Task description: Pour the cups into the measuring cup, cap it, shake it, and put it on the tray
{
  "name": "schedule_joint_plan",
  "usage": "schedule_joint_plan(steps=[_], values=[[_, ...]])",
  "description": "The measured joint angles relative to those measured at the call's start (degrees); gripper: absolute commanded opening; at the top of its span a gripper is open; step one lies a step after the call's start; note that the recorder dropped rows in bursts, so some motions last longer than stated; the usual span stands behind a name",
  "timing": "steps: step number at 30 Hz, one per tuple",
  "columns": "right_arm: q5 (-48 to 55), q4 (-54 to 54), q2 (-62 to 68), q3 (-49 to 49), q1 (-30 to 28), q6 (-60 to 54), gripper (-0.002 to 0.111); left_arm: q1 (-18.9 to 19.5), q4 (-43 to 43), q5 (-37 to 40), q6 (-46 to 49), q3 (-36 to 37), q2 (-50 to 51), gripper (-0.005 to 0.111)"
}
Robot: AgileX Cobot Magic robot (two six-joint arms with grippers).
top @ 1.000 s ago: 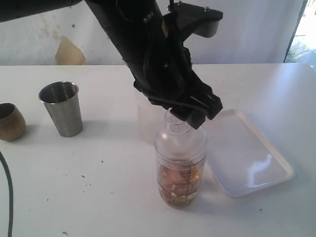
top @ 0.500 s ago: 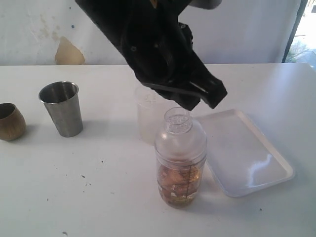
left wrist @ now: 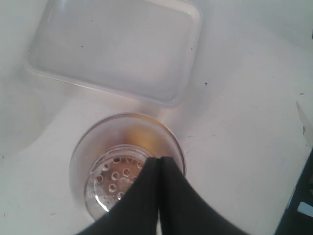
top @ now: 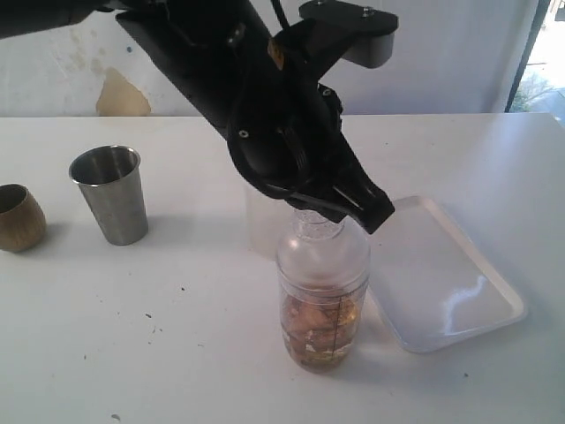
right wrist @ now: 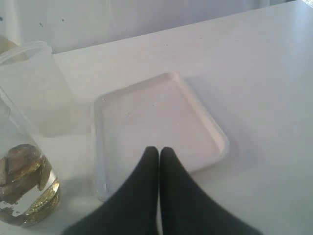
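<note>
Left gripper (left wrist: 159, 159): shut, tips pressed together, nothing between them; poised right over the cap (top: 322, 256) on the meas. cup (top: 322, 309), at the edge of its top. Touching it or just clear: can't tell. Right gripper (right wrist: 159, 149): also closed up tight, empty, pointing toward the tray (right wrist: 146, 112).

Meas. cup upright on the table (top: 177, 344), capped w/ a frosted dome, brownish-gold contents low inside. Tray just beside it on the right, flat on the table, nothing on it. Frosted cup (top: 258, 225) right behind the meas. cup. Steel tumbler (top: 110, 194) & wooden cup (top: 18, 218) well apart at far left, both upright, near each other, not touching.

Left arm (top: 256, 106) across the middle of the ext. view, blocking the cap's top & most of the frosted cup. From left wrist only: strainer holes (left wrist: 115, 178) in the cap's top, partly under the closed tips. From right wrist only: frosted cup seen nearly whole, next to a tray corner & the meas. cup. Right gripper seen from its own wrist cam only.
</note>
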Motion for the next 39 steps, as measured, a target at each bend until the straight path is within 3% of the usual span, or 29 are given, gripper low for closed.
schedule_joint_plan(steps=[31,39], values=[[0.0,0.0,0.0,0.0,0.0,0.1,0.000,0.0,-6.6,-4.1,7.8,0.9,0.9,0.000],[0.0,0.0,0.0,0.0,0.0,0.1,0.000,0.0,0.7,-2.9,4.8,0.9,-2.4,0.000]])
